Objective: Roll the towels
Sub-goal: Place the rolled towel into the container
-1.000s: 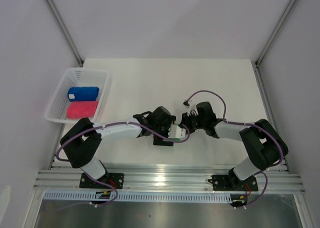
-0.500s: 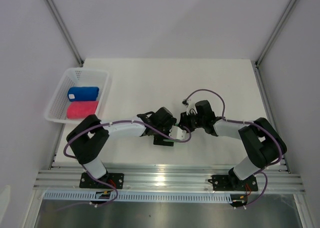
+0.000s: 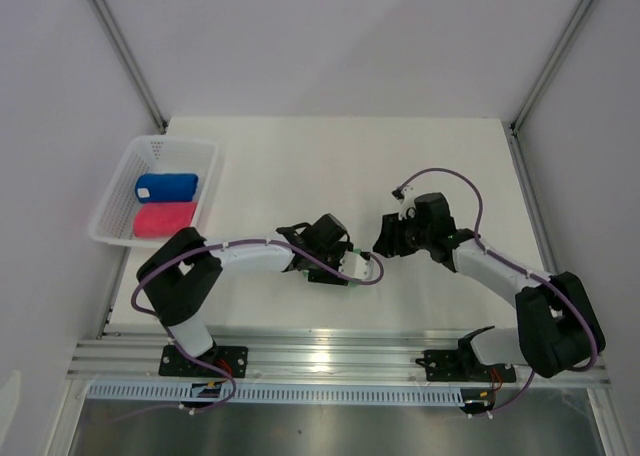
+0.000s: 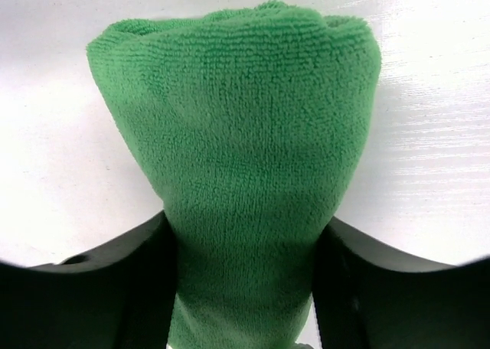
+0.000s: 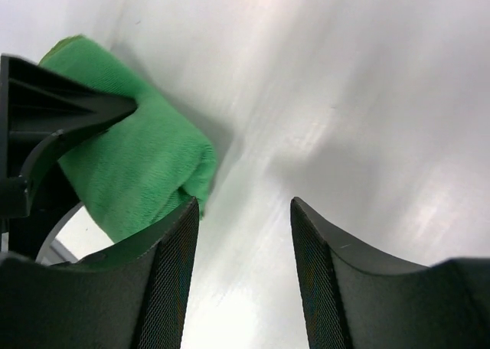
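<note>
We find two towels rolled and lying inside the white basket (image 3: 112, 186): the blue towel (image 3: 166, 186) at its far end and the pink towel (image 3: 164, 219) at its near end, side by side. The green towel (image 4: 237, 119) is well to the right of the basket, on the bare bench (image 3: 330, 166), rolled into a fat bundle. The left claw (image 4: 246, 223) is clenched around its middle, squeezing the roll to a waist. The right claw (image 5: 243, 203), further from the basket, stands released with nothing between its fingers, just clear of one end of the roll.

We judge the main risk to be the roll loosening. Only the middle is pinched, so the free ends may sag or unwind on a lift toward the basket. A drooping end could also catch on the basket's rim.
</note>
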Robot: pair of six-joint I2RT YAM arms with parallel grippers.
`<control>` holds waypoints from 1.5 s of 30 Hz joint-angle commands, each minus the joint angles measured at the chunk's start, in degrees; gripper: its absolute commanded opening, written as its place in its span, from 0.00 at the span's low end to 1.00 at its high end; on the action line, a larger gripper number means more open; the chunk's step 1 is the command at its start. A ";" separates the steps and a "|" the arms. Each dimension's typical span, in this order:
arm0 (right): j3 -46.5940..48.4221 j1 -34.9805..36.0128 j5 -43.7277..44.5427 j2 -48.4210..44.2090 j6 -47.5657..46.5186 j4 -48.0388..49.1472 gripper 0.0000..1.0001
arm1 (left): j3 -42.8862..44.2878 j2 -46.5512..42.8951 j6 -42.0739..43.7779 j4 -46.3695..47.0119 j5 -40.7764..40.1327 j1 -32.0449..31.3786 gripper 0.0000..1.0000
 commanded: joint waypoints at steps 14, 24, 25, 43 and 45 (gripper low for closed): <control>1.62 -3.59 7.63 -10.08 -3.93 -7.68 0.54 | -1.78 -0.35 7.70 -3.18 -1.53 1.78 0.14; 1.01 -5.09 9.39 -12.72 -4.81 -8.56 0.54 | -2.31 -6.59 19.83 -2.13 -0.56 7.40 0.01; 0.92 -5.18 9.65 -12.98 -4.72 -8.39 0.54 | -2.31 -6.85 20.54 -2.04 -0.47 8.27 0.01; 1.97 -5.97 9.57 -10.26 -5.69 -7.60 0.54 | 10.25 -10.02 29.07 -10.21 4.36 19.08 0.01; 1.89 -5.97 9.66 -10.00 -5.60 -7.25 0.55 | 11.83 -10.37 30.21 -11.71 4.54 20.49 0.01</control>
